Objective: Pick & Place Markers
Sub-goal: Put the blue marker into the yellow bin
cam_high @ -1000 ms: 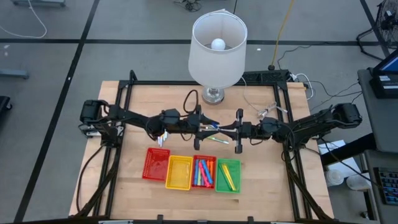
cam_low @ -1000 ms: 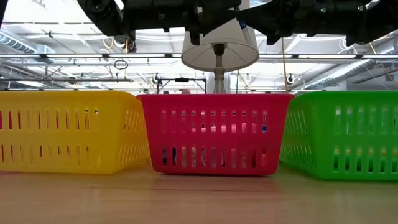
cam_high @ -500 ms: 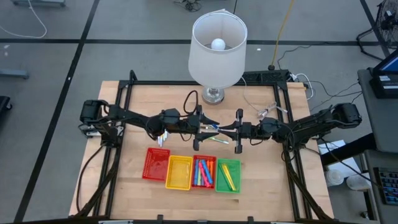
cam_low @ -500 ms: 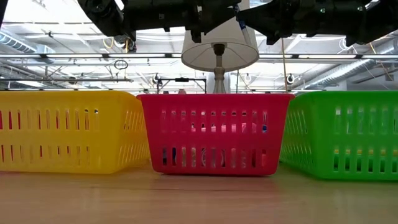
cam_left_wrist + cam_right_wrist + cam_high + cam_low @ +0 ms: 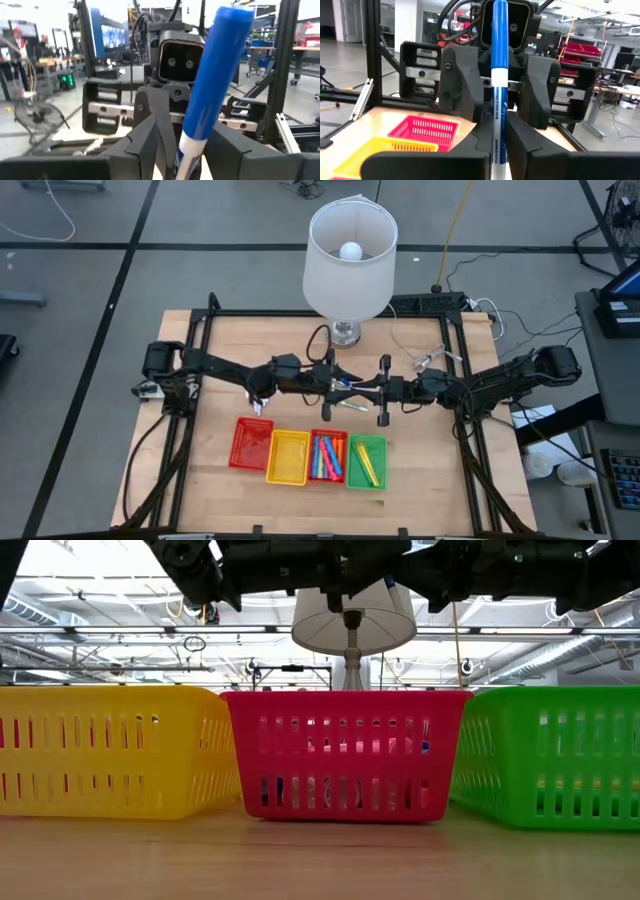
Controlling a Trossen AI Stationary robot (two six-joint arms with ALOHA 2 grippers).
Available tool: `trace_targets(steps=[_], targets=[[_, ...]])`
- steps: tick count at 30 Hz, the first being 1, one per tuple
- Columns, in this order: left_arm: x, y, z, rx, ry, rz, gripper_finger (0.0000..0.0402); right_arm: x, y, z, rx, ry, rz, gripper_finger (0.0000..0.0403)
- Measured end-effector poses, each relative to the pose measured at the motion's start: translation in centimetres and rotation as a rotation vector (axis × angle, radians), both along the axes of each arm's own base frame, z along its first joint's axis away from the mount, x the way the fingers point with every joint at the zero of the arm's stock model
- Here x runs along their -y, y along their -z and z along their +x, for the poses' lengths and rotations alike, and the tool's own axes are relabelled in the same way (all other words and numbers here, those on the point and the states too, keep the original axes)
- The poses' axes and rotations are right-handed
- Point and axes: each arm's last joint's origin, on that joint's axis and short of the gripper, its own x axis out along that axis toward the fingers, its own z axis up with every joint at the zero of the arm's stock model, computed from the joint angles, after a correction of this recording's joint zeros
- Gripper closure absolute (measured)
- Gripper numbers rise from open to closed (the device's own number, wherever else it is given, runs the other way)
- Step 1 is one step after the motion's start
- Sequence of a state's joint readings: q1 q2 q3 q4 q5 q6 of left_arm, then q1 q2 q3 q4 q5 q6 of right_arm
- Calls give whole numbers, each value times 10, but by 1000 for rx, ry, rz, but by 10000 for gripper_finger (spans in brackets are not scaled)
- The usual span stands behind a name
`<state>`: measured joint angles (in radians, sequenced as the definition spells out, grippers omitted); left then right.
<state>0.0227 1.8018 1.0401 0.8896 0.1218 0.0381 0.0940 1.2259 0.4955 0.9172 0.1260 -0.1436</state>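
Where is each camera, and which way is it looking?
High: above the table, looking down; both arms, lamp, trays.
Low: at tabletop height, facing red tray; arms overhead.
Left wrist: on left arm, facing right end effector; blue marker up close.
Right wrist: on right arm, facing left end effector.
Shared: both wrist views show the marker between the two end effectors.

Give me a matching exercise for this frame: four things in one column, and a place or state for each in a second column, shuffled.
Things
1. lamp
2. second red tray from the left
3. yellow tray
4. blue marker

Places or states
A. pinched upright in the right gripper, facing the left gripper
B. stands at the table's far edge
C. shows no markers inside
D. holds blue, pink and orange markers

Pairs: 1-B, 2-D, 3-C, 4-A
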Motion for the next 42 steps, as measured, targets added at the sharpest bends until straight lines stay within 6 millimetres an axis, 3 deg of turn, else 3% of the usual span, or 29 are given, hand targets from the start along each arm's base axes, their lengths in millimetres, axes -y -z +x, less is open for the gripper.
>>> trace_targets(steps=[13,26,29,33,38,42], targets=[[-1,-19,-15,-82,20,64,267,-7,-3,-2,21,-18,-41,385],[2,-19,-15,-77,25,69,272,-7,-3,-2,21,-23,-46,385],[2,-19,-15,-76,24,85,295,-7,-3,-2,20,-20,-46,385],[3,-19,-15,-74,33,102,364,-7,-2,-2,4,-17,-39,384],[3,-31,-26,-129,14,88,364,-6,1,-1,-34,40,-15,362],[9,-53,-46,-185,-29,75,364,-3,8,-1,-88,117,4,335]])
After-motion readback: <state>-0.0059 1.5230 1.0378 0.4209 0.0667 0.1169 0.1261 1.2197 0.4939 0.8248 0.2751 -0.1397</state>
